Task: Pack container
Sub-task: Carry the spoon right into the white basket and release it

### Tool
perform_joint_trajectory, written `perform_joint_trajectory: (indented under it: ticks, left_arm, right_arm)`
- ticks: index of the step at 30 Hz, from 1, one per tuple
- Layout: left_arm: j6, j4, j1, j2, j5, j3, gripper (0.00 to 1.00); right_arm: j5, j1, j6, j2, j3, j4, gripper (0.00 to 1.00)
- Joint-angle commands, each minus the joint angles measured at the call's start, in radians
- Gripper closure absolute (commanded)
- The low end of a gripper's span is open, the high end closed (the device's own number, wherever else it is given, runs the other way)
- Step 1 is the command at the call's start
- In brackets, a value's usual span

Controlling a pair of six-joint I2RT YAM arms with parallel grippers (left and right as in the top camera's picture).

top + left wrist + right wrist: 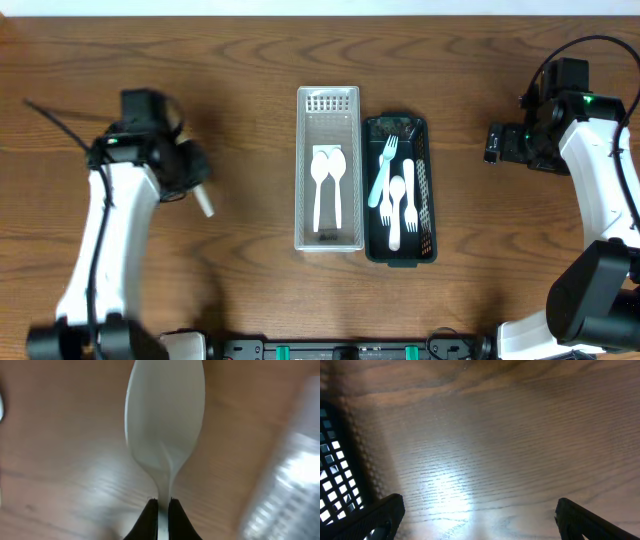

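A clear plastic container stands at the table's middle with two white spoons in it. Beside it on the right a black mesh tray holds white forks, a white spoon and a pale blue fork. My left gripper is shut on the handle of a white spoon, well left of the container; the bowl points away from the fingers. My right gripper is open and empty over bare wood, right of the black tray.
The wooden table stretches all round the two containers. A black cable tie sticks out by the left arm. The clear container's blurred edge shows at the right of the left wrist view.
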Motion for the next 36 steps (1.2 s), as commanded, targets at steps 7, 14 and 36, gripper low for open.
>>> perform_joint_trajectory:
  ticks: [7, 14, 36]
  left_arm:
    - [0.039, -0.021, -0.427, -0.014, 0.008, 0.167, 0.94]
    - [0.039, 0.086, -0.595, 0.138, 0.008, 0.167, 0.94]
    - [0.089, -0.085, -0.489, 0.214, -0.111, 0.357, 0.46]
  right_arm:
    - [0.000, -0.005, -0.012, -0.006, 0.000, 0.003, 0.01]
    - [0.000, -0.005, -0.012, -0.006, 0.000, 0.003, 0.01]
    - [0.000, -0.005, -0.012, -0.006, 0.000, 0.000, 0.01]
